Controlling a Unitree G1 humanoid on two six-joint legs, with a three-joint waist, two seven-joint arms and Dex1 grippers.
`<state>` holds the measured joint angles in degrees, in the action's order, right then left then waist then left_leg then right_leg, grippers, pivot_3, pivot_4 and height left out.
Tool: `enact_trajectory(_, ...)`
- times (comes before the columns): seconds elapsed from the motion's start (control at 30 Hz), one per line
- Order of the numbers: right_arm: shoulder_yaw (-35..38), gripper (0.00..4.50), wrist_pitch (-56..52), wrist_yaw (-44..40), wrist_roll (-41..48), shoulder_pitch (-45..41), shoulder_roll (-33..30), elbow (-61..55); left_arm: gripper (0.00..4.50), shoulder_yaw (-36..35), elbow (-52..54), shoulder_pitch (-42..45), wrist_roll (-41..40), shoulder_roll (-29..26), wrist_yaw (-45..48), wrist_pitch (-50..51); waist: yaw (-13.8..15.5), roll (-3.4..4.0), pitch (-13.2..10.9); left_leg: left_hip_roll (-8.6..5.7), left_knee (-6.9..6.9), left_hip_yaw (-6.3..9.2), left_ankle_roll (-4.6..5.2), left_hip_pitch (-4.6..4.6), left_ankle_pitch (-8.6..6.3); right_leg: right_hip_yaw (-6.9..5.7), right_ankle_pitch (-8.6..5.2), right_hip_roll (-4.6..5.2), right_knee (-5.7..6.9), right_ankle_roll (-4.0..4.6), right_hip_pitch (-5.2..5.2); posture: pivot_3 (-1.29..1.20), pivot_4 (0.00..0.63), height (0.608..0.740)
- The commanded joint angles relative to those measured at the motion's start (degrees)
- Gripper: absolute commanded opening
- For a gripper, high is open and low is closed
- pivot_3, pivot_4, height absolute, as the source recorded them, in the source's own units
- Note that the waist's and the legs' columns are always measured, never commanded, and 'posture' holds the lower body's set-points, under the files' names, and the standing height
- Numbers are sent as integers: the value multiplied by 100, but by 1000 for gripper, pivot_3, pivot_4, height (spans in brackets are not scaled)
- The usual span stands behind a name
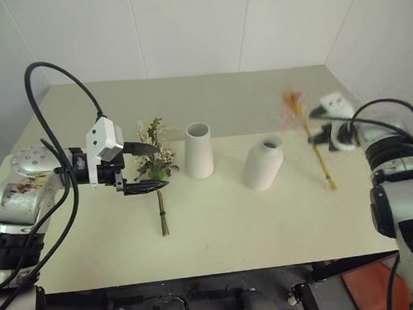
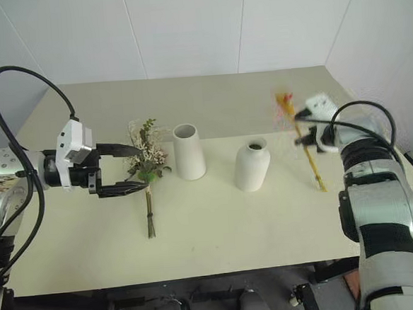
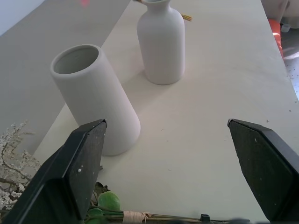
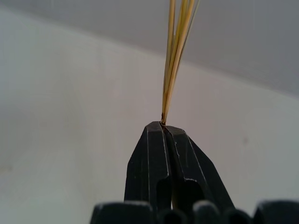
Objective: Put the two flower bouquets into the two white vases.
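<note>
On a pale bench [image 1: 268,221] set against white walls, the left pincer [image 1: 145,169] hangs with its two black fingers [image 3: 70,177] spread wide apart, one toward the head and one toward the stems of the bushy bunch of cream-white blossoms [image 1: 157,158], which lies flat on the bench with its dark stems pointing toward the near edge; whether the fingers touch it cannot be told; just to the right of the bunch stands the tapered wide-mouthed vase [image 1: 198,150], upright and empty at the mouth; further right, a little nearer the front edge, stands the rounded narrow-necked vase [image 1: 264,163], also upright, apart from the first; right again, the slim bunch of golden stalks with pink flowers [image 2: 301,138] slants above the bench, its pink head toward the back wall and its cut ends toward the front; the right pincer [image 2: 310,139] is clamped together on these stalks partway along their length, and in the right wrist view the thin golden stems [image 4: 175,60] rise straight from between its pressed-together tips.
</note>
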<state>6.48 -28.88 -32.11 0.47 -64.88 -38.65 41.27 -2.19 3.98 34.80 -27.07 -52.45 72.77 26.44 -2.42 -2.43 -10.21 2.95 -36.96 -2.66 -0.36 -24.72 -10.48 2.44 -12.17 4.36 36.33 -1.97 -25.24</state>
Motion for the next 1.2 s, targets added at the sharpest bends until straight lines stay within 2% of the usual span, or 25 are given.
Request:
enact_trajectory(0.03, 1055, 30, 204, 486, 742, 769, 155, -2839, 4500, -218, 139, -7, -38, -139, -23, -2, 21, 0, 0, 2, 8, 6, 0, -1, 0, -4, -1, -2, -3, -1, 0, 0, 150, 740)
enact_trajectory(0.1, 1492, 30, -289, 361, 1567, 1150, 385, -4082, 4500, -199, 122, 22, -40, -160, -7, 13, 39, 0, 0, 2, 10, 10, 0, -2, 0, -7, -1, -2, -6, -2, 2, 0, 150, 740)
enact_trajectory(0.17, 1759, 30, -799, 672, 2122, 1286, 691, -4999, 4500, -167, 78, 73, -29, -174, 14, 10, 28, 0, 0, -1, 0, 4, 0, -2, 0, -4, 1, 2, -7, -2, 8, 0, 150, 740)
enact_trajectory(0.3, 1698, 30, -1812, 1071, 2948, 1532, 1002, -6409, 4500, -90, -33, 225, 7, -177, 85, -8, 28, 1, 0, -1, -14, -1, 8, 2, 6, -1, 14, 3, -1, -2, 10, 0, 150, 740)
enact_trajectory(0.37, 1666, 30, -1898, 1235, 3117, 1784, 1140, -6839, 4500, -58, -114, 288, 42, -164, 109, -40, 32, 0, 3, 2, -13, 3, 13, 12, 9, -4, 13, -1, 1, -1, 18, 0, 150, 740)
enact_trajectory(0.53, 1790, 30, -1967, 1679, 3467, 1958, 1455, -6943, 4500, 0, -210, 365, 84, -125, 160, -84, 31, 0, 3, 0, -15, 0, 14, 12, 9, -2, 14, 1, -3, -1, 22, 0, 150, 740)
enact_trajectory(0.8, 1537, 30, -1472, 1546, 3335, 2212, 1355, -6497, 4500, -31, -201, 353, 91, -151, 166, -60, 26, 0, 3, 0, -13, 1, 14, 6, 9, -2, 14, 0, -7, 0, 17, 0, 150, 740)
enact_trajectory(1.2, 1239, 30, -559, 1450, 3171, 2759, 1647, -6020, 4500, -156, 16, 192, 10, -187, 36, 14, 18, 0, 3, 0, -12, 3, 15, 6, 9, -2, 14, 0, -8, 0, 17, 0, 150, 740)
